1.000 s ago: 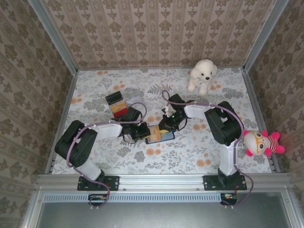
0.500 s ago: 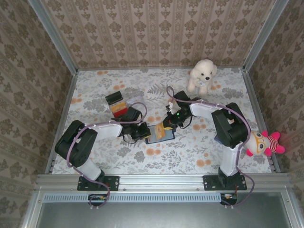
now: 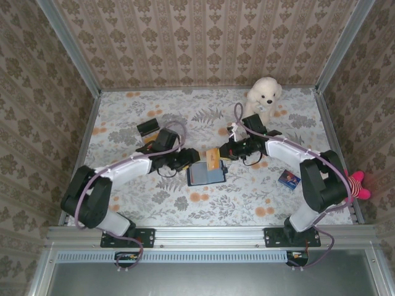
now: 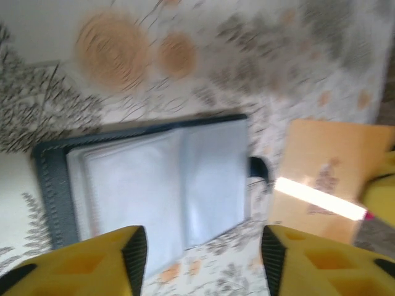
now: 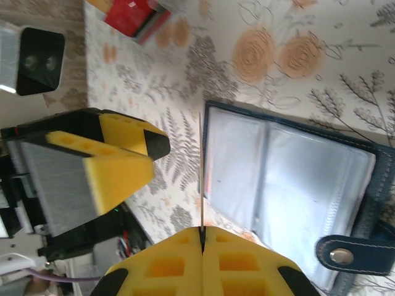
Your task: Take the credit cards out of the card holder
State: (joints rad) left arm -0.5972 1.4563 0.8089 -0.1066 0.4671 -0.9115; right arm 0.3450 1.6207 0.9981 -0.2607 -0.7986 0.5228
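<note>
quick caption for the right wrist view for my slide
Right hand pinching a credit card edge-on by the open card holder on the floral table.

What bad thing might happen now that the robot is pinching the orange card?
1. The right gripper pinches the yellow-orange card by one end, so it might slip and drop back onto the card holder.
2. The left gripper stands open, gripping nothing, so the card holder lies loose and a bump may shove it.
3. The two grippers are close together and might knock each other.
</note>
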